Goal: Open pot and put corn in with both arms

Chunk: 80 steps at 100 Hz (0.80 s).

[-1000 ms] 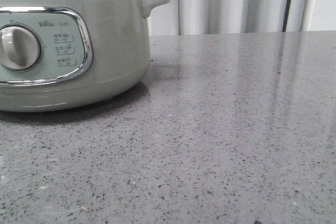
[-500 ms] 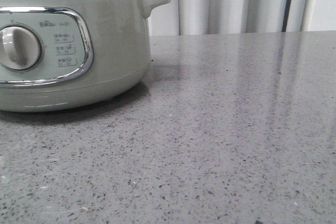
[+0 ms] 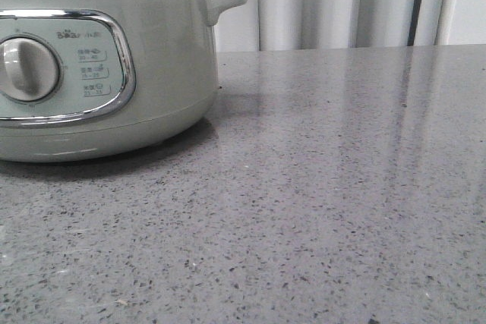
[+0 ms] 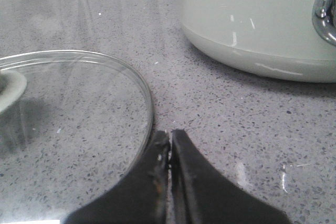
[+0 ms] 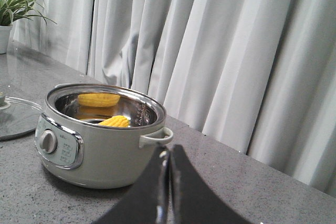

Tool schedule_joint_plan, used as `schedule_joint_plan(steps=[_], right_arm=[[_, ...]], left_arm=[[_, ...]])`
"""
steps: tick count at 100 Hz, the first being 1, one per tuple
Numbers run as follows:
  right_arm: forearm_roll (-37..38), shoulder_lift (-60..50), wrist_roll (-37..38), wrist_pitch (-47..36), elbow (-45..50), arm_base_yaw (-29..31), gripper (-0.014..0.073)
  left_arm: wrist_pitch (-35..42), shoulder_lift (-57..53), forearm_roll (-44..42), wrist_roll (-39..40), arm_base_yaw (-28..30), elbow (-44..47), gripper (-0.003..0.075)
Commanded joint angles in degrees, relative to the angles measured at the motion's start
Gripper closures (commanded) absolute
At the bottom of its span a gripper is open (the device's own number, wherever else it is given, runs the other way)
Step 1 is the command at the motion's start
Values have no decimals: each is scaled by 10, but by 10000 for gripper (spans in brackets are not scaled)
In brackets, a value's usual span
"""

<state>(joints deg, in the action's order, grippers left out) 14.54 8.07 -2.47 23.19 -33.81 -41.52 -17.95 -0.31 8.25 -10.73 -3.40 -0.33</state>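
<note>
Front view is showing one pot (image 3: pixel 99 73) sitting open on the grey speckled bench (image 3: pixel 319 210), unchanged from a second ago. Both pincers are pressing their fingers shut on nothing: the left pincer (image 4: pixel 170 145) is hanging low just beside one glass lid (image 4: pixel 68 124) lying flat on the bench near the pot, the right pincer (image 5: pixel 169 169) is hovering well back. Beyond it, one yellow corn (image 5: pixel 115 121) is lying inside the pot, mirrored on the steel wall, pale curtains (image 5: pixel 236 51) behind.
</note>
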Motion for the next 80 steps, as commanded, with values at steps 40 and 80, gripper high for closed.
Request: schedule_joint_plan(steps=[40, 80], right_arm=[[9, 8, -2, -47, -10, 1, 643], [21, -49, -2, -5, 119, 179, 644]], left_arm=[[27, -16, 0, 6, -5, 16, 741], [27, -16, 2, 6, -5, 16, 741]])
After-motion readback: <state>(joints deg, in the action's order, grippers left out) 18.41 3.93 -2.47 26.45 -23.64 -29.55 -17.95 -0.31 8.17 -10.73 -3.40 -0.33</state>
